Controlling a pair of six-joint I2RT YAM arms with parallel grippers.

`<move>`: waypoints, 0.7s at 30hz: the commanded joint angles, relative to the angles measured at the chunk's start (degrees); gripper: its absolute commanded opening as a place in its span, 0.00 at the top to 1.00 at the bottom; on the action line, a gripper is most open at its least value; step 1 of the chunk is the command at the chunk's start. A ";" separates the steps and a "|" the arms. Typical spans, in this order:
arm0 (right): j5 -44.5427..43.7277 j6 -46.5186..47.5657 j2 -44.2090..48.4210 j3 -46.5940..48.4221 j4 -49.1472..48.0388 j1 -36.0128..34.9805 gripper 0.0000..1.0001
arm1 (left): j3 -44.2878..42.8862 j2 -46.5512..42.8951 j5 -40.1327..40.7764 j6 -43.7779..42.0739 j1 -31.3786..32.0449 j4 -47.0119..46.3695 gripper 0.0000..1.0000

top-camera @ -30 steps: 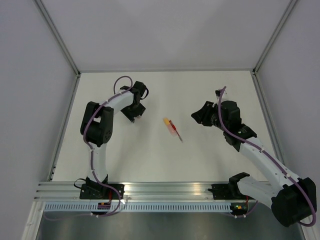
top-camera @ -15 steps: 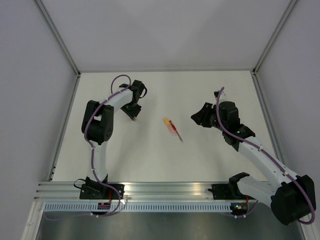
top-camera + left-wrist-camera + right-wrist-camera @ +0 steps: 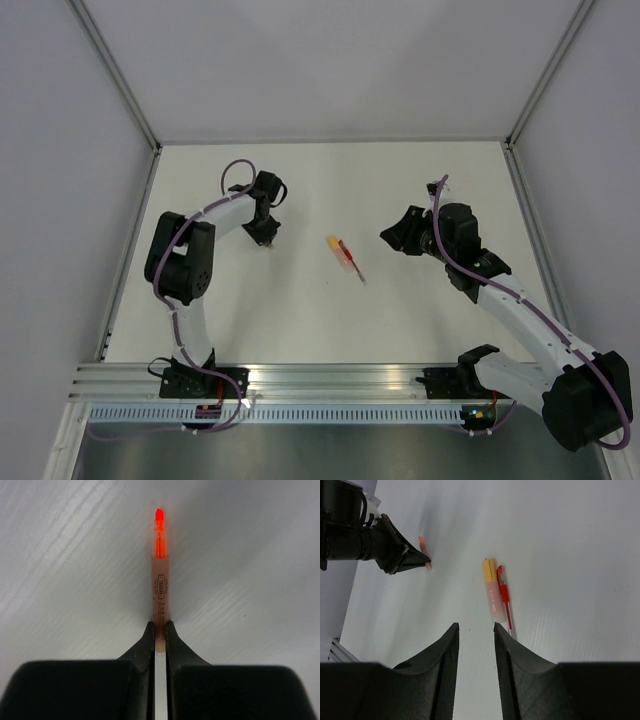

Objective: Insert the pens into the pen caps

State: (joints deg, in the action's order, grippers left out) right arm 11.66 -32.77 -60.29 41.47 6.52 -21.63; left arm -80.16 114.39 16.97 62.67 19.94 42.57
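Note:
My left gripper is shut on the rear end of the orange-peach pen, whose bright orange tip points away just above the white table. In the top view this gripper is at the left of the table. At mid-table lie a short peach tube with an orange end, seemingly the orange pen cap, and right beside it the slim red pen. My right gripper hovers open, short of that pair, with nothing between its fingers. I can make out no separate red cap.
The white table has metal rails along both sides and grey walls behind. An aluminium rail with both arm bases runs along the near edge. My left arm with its held pen shows in the right wrist view.
My left gripper has closed on the orange-peach pen, and its arm has shifted slightly left. The right arm and the pair at mid-table have hardly moved.

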 commanded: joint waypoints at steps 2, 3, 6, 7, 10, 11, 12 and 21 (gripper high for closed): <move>3.54 0.96 1.75 -1.48 -5.46 -0.08 0.60 | 11.58 -8.98 -11.22 -11.93 0.36 -12.74 0.98; 3.72 0.96 1.76 -1.92 -5.90 -0.08 0.59 | 14.13 -11.62 -13.43 -13.61 0.53 -16.34 0.98; 5.29 0.78 2.02 -3.23 -9.49 0.01 0.57 | 25.46 -22.78 -23.89 -18.11 1.41 -32.16 0.98; 7.83 0.61 2.11 -3.59 -10.82 -0.08 0.57 | 30.89 -28.11 -26.18 -18.29 1.67 -35.85 0.98; 12.84 -1.32 2.90 -5.61 -16.70 -0.34 0.55 | 37.17 -35.43 -32.42 -19.15 4.04 -45.26 0.98; 13.64 -2.20 3.33 -6.05 -17.94 -0.35 0.51 | 37.96 -36.59 -36.36 -19.95 4.83 -48.68 0.98; 14.09 -2.55 3.51 -6.84 -20.13 -0.61 0.48 | 38.58 -37.48 -38.05 -20.22 5.80 -49.76 0.98; 14.44 -5.81 2.02 -9.74 -27.71 -3.51 0.41 | 40.17 -38.28 -51.86 -20.84 18.11 -67.16 0.98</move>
State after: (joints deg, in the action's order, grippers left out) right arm 24.86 -36.80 -57.76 32.23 -14.74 -24.58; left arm -38.72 76.14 -28.40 45.39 35.81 -15.31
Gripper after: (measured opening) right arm 0.586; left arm 0.050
